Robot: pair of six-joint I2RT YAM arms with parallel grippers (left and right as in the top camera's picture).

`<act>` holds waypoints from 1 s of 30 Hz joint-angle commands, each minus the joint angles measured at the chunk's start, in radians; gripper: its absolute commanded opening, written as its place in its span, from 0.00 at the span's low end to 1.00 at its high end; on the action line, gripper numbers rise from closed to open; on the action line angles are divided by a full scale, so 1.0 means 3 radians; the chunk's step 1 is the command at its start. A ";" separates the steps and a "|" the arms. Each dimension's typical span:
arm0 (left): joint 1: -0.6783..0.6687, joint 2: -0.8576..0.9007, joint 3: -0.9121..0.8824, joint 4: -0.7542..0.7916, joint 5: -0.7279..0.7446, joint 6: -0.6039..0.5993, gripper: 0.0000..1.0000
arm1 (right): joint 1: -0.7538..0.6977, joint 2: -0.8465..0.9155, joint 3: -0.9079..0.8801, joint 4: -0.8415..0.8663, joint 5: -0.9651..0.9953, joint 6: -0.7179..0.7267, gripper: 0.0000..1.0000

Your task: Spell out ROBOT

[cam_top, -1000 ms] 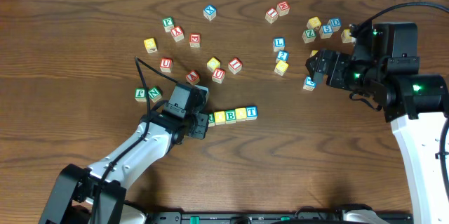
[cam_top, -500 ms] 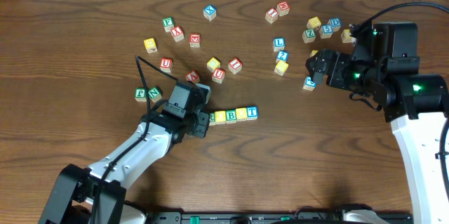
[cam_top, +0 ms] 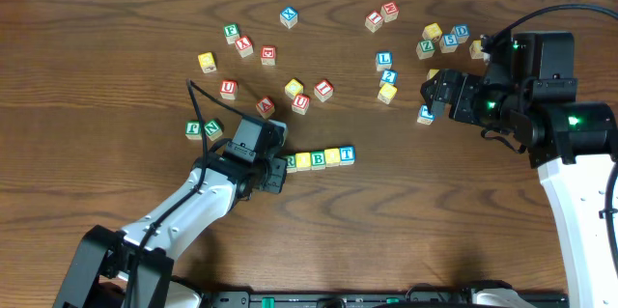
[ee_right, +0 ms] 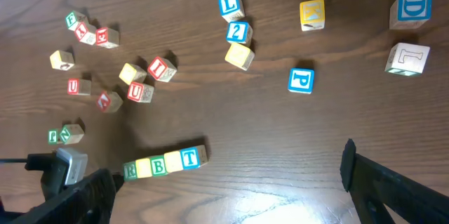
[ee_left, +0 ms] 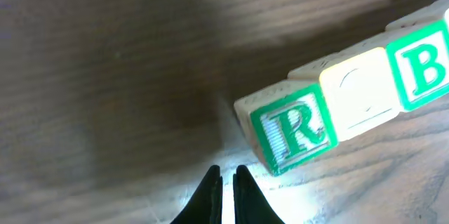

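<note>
Left wrist view: left jaws nearly closed, thin slit betw. tips, holding nothing. R cube (ee_left: 291, 129) sits just ahead and right of the tips, not touching them. Yellow-faced cube (ee_left: 358, 97) butts its far side (print too faint to read), then B cube (ee_left: 424, 69).

Overhead: row (cam_top: 318, 159) runs away from left jaws, w/ second yellow-faced cube (cam_top: 332, 156) betw. B and T cube (cam_top: 346, 154). Right jaws spread wide, empty, well apart from row.

Judgement: cubes are light, rigid wood w/ smooth faces, prob. slide readily on desk (cam_top: 435, 211). Neighbours touch, so grip only across the two free faces crosswise to row. A side nudge likely skews the line.
</note>
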 commanded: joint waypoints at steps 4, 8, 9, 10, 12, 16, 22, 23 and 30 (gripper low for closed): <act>-0.0003 -0.0008 -0.0024 -0.0352 0.0048 -0.0445 0.07 | -0.0008 -0.0013 -0.0006 -0.0003 -0.0043 -0.0018 0.99; -0.0003 -0.0017 -0.0024 -0.0409 0.0357 -0.0395 0.08 | -0.0008 -0.0013 -0.0006 0.0008 -0.0043 -0.0018 0.99; -0.0006 -0.0017 -0.0024 -0.0409 0.0376 -0.0355 0.07 | -0.0008 -0.0013 -0.0008 0.0013 -0.0043 -0.0018 0.99; -0.0011 -0.0017 -0.0024 -0.0399 0.0427 -0.0303 0.07 | -0.0008 -0.0013 -0.0006 0.0018 -0.0043 -0.0018 0.99; -0.0019 -0.0017 -0.0024 -0.0356 0.0594 -0.0167 0.07 | -0.0008 -0.0013 -0.0006 0.0020 -0.0043 -0.0018 0.99; -0.0022 -0.0017 -0.0024 -0.0231 0.0607 -0.0116 0.07 | -0.0008 -0.0013 -0.0006 0.0019 -0.0045 -0.0018 0.99; -0.0020 -0.0015 -0.0024 -0.0074 0.0493 -0.0051 0.08 | -0.0008 -0.0013 -0.0006 0.0018 -0.0045 -0.0018 0.99; -0.0020 -0.0015 -0.0024 -0.0056 0.0482 -0.0050 0.07 | -0.0008 -0.0013 -0.0006 0.0018 -0.0045 -0.0018 0.99; -0.0020 -0.0015 -0.0024 -0.0005 0.0418 -0.0038 0.08 | -0.0008 -0.0013 -0.0008 0.0017 -0.0045 -0.0017 0.99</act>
